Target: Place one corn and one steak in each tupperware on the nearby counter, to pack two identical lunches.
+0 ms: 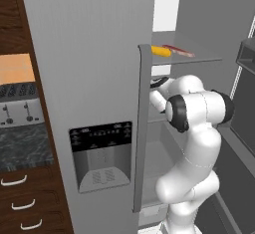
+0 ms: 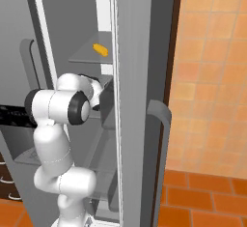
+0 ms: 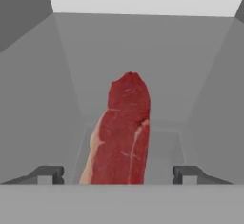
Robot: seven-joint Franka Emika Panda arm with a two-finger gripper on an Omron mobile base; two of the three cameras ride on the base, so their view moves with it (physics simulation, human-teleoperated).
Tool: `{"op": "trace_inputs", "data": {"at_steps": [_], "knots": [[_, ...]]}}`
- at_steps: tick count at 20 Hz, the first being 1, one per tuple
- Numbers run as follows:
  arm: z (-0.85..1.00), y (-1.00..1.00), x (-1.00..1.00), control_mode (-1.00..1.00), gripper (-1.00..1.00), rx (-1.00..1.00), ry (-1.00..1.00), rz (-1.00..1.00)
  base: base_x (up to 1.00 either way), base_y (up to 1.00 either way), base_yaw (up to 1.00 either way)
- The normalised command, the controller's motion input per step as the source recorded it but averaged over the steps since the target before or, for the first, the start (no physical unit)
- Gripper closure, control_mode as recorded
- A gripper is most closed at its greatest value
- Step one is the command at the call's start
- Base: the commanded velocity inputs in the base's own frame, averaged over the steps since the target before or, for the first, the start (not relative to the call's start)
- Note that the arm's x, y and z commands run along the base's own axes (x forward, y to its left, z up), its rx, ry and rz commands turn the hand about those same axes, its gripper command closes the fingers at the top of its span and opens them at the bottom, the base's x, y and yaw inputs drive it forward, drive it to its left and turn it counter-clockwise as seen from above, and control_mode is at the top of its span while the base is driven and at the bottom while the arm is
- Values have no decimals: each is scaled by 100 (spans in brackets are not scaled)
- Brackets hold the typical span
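Fridge interior with your arm reaching in past the open door.

Fridge [image 1: 89,78] stands open, your white arm [image 1: 196,143] stretching between its door and the shelves. On the upper shelf [image 1: 199,58] you have one corn [image 1: 161,51] with a steak [image 1: 179,51] just beside it; the corn [image 2: 100,49] also shows from the right base view. To the left, the tabletop [image 1: 22,146] carries a toaster [image 1: 20,106]. In the hand view, your hand [image 3: 119,174] is spread wide, fingers either side of a second steak [image 3: 121,132] and clear of it.
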Motion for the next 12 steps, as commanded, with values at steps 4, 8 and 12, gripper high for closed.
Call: {"op": "trace_inputs", "data": {"at_steps": [4,8,12], "knots": [[0,0,-11,-100,100,0,0,0,0,0,0],[0,0,-30,-100,100,0,2,0,0,0,0],[22,0,-58,-100,100,0,7,0,0,0,0]]}}
